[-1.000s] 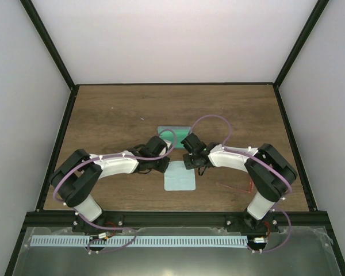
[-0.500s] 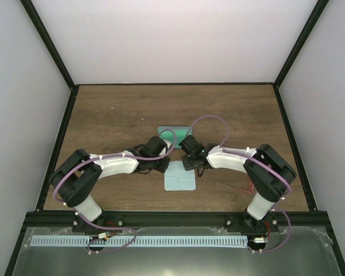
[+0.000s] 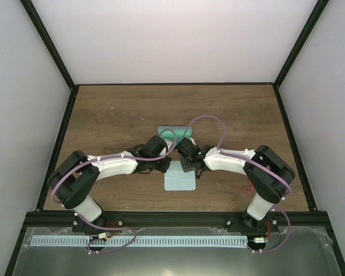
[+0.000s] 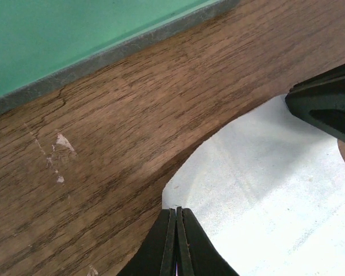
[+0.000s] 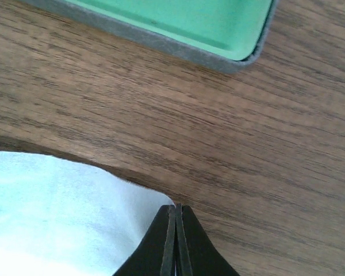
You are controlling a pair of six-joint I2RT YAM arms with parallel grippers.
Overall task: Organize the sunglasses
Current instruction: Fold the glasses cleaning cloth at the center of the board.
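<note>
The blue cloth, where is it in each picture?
Top external: cloth in the centre, just below the green-lined case.
Left wrist: cloth lower right, at the left tool.
Right wrist: cloth lower left, at the right tool.
Shared landmark: the case, beyond the cloth everywhere.

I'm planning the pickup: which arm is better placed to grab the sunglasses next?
Right. The sunglasses lie right of the cloth, beside the right arm; the left arm sits across the cloth from them. Both arms' fingers pinch the cloth.
</note>
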